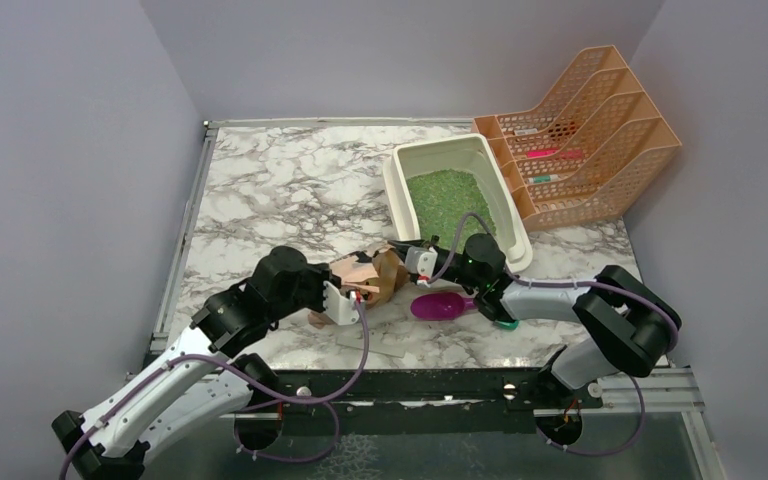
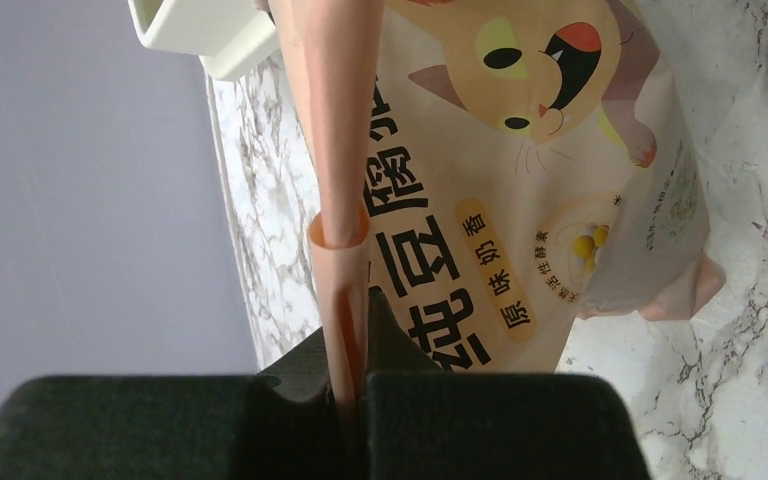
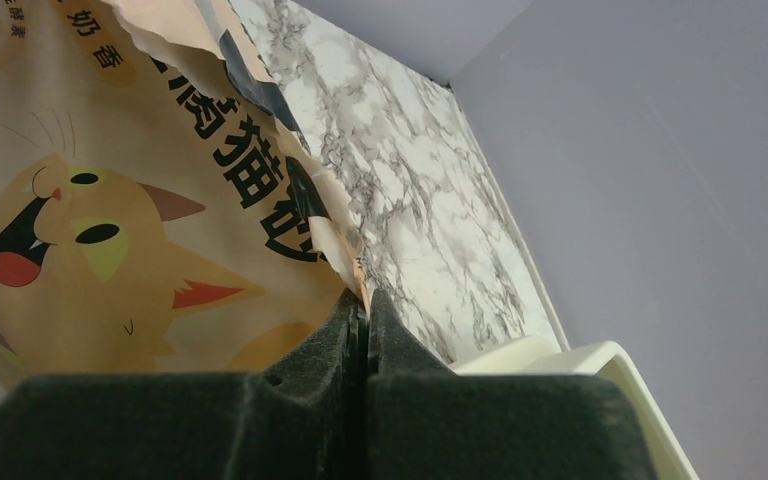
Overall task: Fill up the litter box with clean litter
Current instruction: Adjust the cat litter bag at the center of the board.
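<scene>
The cream litter box (image 1: 396, 189) stands at the back right, and clean litter (image 1: 450, 200), a bed of green granules, covers its floor. A tan paper bag (image 1: 368, 276) with a cat picture lies between both grippers, just in front of the box's near corner. My left gripper (image 1: 344, 300) is shut on the bag's folded top edge (image 2: 345, 290). My right gripper (image 1: 412, 258) is shut on the bag's torn top edge (image 3: 345, 262), close to the box's rim (image 3: 600, 358). A corner of the litter box (image 2: 200, 35) shows in the left wrist view.
A magenta scoop (image 1: 440, 306) lies on the marble table (image 1: 280, 190) under my right arm. An orange mesh file rack (image 1: 580, 140) holding pens stands right of the litter box. Grey walls close in the left, back and right sides.
</scene>
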### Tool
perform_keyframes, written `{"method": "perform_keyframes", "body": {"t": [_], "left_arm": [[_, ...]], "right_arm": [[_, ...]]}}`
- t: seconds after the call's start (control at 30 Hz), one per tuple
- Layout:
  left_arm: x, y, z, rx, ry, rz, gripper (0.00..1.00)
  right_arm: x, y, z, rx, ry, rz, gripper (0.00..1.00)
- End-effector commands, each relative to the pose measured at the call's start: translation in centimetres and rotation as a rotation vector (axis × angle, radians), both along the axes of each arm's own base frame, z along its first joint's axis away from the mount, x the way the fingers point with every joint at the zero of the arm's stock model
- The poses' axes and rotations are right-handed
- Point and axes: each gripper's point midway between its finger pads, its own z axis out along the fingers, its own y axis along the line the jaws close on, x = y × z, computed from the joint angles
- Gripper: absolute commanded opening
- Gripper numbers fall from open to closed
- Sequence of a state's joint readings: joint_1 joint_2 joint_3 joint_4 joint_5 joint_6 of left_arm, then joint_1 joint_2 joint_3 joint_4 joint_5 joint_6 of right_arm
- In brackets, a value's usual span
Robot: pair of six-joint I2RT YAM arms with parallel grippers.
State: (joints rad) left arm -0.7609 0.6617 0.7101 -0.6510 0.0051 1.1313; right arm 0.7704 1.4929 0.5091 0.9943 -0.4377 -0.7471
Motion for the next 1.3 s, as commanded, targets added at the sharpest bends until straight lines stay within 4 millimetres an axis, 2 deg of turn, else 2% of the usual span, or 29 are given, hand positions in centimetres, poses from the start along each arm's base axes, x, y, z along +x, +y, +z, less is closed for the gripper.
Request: {"method": "perform_keyframes", "body": {"t": [0.0, 0.13, 0.23, 0.37, 0.53, 0.6, 0.63, 0.7, 0.83, 0.93, 1.07, 1.17, 1.27], "left_arm": [[-0.7, 1.5, -2.5, 0.126, 0.041, 0.021, 0.00], [-0.7, 1.2, -2.4, 0.154, 0.026, 0.018, 0.00], [-0.7, 1.0, -2.1, 0.168, 0.007, 0.012, 0.00], [-1.1, 0.8, -2.1, 0.197, -0.028, -0.017, 0.00], [-1.6, 0.6, -2.1, 0.211, -0.052, -0.040, 0.00], [-1.8, 0.5, -2.3, 0.226, -0.054, -0.049, 0.00], [-1.9, 0.5, -2.4, 0.235, -0.055, -0.055, 0.00], [-2.2, 0.5, -2.6, 0.256, -0.058, -0.066, 0.00], [-2.4, 0.5, -2.7, 0.273, -0.049, -0.061, 0.00], [-2.6, 0.4, -3.0, 0.292, -0.033, -0.066, 0.00], [-3.0, 0.5, -3.4, 0.322, -0.020, -0.078, 0.00], [-3.1, 0.5, -3.4, 0.332, -0.019, -0.082, 0.00], [-3.2, 0.2, -3.6, 0.341, -0.006, -0.090, 0.00]], "right_arm": [[2.6, -2.6, 2.3, 0.027, -0.052, -0.151, 0.05], [0.7, -1.6, 3.2, 0.016, 0.095, -0.056, 0.13], [-1.1, -1.3, 3.8, 0.002, 0.231, 0.009, 0.32], [-3.2, -1.3, 5.5, 0.018, 0.332, 0.072, 0.48], [-3.0, -1.2, 9.7, 0.123, 0.490, 0.029, 0.68], [-2.2, -0.4, 10.5, 0.118, 0.612, -0.001, 0.71], [-1.8, 0.0, 10.4, 0.094, 0.685, -0.018, 0.72], [-0.7, 1.1, 8.7, 0.003, 0.882, -0.070, 0.72], [-1.6, 2.3, 6.2, -0.179, 1.122, -0.013, 0.76], [-3.8, 3.0, 4.9, -0.261, 1.214, 0.132, 0.79], [-5.5, 3.1, 3.3, -0.344, 1.272, 0.250, 0.83], [-4.7, 3.4, 2.0, -0.378, 1.287, 0.225, 0.86], [-3.6, 4.0, 1.5, -0.400, 1.290, 0.212, 0.86]]}}
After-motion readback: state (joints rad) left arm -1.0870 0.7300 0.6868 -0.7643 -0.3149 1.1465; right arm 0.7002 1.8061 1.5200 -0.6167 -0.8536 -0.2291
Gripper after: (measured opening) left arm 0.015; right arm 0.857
